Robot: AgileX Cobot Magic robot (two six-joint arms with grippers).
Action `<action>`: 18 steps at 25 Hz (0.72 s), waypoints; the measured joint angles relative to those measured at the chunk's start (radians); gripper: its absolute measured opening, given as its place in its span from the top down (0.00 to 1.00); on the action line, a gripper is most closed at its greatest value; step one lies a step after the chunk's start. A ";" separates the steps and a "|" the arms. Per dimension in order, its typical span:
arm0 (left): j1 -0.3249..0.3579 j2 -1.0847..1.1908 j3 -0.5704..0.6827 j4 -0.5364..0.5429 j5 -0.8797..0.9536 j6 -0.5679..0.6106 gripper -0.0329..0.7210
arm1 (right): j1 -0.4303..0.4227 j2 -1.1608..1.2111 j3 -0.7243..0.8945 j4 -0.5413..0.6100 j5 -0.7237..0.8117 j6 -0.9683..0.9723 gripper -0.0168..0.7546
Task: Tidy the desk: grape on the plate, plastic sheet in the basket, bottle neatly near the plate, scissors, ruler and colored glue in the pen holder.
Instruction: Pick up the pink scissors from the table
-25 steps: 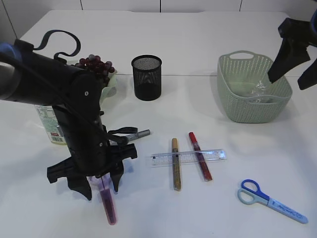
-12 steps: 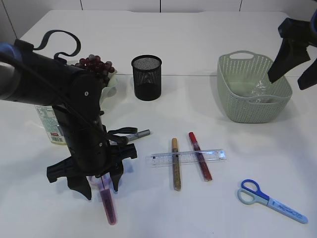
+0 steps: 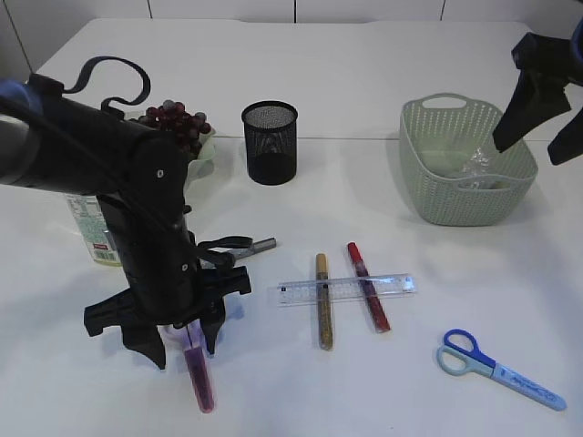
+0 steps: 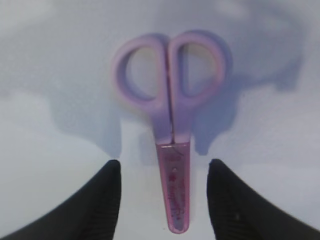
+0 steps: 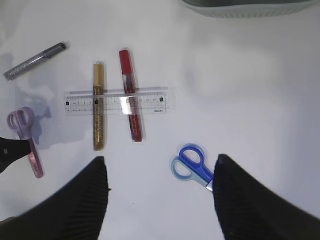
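pink scissors (image 4: 171, 150) between open left hand (image 4: 164, 200) fingers — untouched

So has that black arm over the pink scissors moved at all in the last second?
Barely. The left gripper stays poised over the pink scissors, open, with only a slight shift relative to the silver pen beside it.

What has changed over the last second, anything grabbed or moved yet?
Barely anything. The left end effector has settled very slightly over the purple scissors, open and straddling them, nothing gripped. The right end effector stays raised over the table, open. Ruler, glue sticks, blue scissors, holder, grapes and bottle unmoved.
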 joint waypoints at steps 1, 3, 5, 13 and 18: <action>0.000 0.002 0.000 0.000 0.000 0.000 0.42 | 0.000 0.000 0.000 0.000 0.000 0.000 0.32; 0.000 0.008 0.000 0.000 0.000 0.000 0.42 | 0.000 0.000 0.000 0.000 0.000 0.000 0.32; 0.000 0.012 0.000 0.000 0.000 0.000 0.43 | 0.000 0.000 0.000 0.002 0.000 0.000 0.32; 0.000 0.014 0.000 0.004 -0.010 0.000 0.43 | 0.000 0.000 0.000 0.002 0.000 0.000 0.32; 0.000 0.014 0.000 0.007 -0.014 -0.002 0.43 | 0.000 0.000 0.000 0.002 0.000 0.000 0.32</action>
